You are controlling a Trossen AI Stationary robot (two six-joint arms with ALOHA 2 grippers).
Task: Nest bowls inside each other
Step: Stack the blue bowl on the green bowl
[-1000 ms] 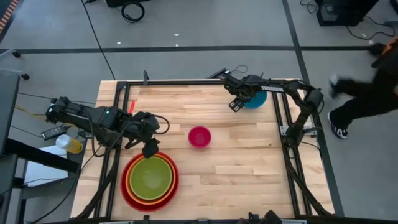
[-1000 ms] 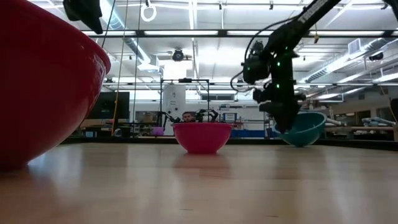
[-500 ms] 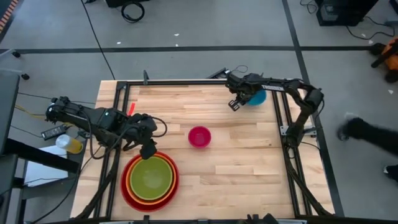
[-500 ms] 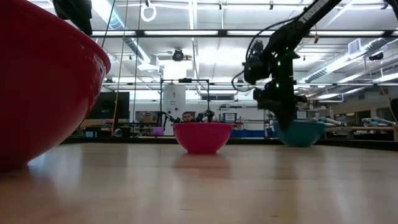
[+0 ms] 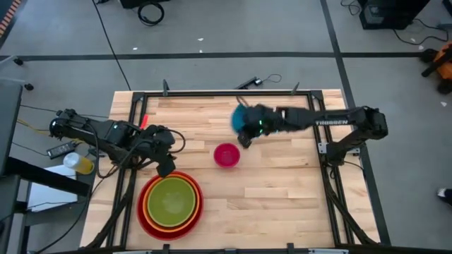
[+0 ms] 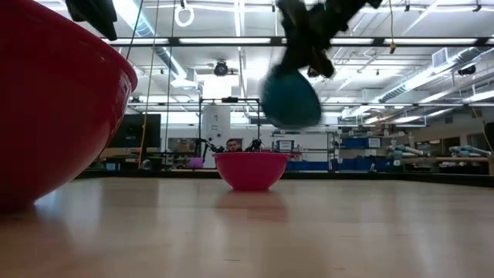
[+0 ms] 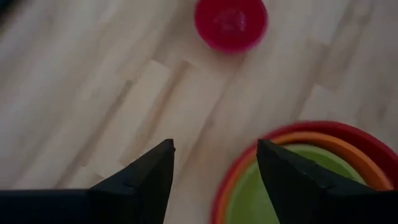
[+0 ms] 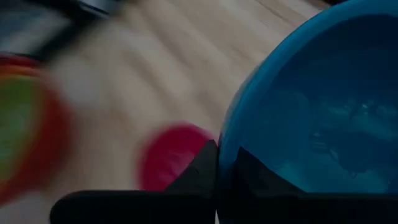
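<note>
My right gripper [image 5: 245, 135] is shut on the blue bowl [image 5: 242, 116], which hangs tilted in the air just beyond the small pink bowl [image 5: 227, 155]. The pink bowl stands on its base mid-table. At the near left, the green bowl [image 5: 170, 201] sits in the orange bowl, and that one sits in the red bowl [image 5: 145, 222]. My left gripper [image 5: 165, 166] hovers open above the far rim of this stack, its fingers [image 7: 152, 168] holding nothing. My right gripper pinches the blue bowl's rim [image 8: 227, 142], one finger inside the bowl and one outside. The bowl is lifted clear of the table and tilted, high above the pink bowl [image 6: 251, 170] in the low view.
Black frame rails [image 5: 321, 141] run along the table's left, far and right sides. A small red item [image 5: 149, 121] lies at the far left of the table. Bare wood [image 5: 282, 197] fills the near right. A yellow thing [image 5: 82, 164] sits off the table's left edge.
My right gripper has taken hold of the blue bowl at the far right, lifted it off the table, and swung it quickly toward the table's middle. The bowl now hangs tilted near the pink bowl. The other bowls have stayed in place.
</note>
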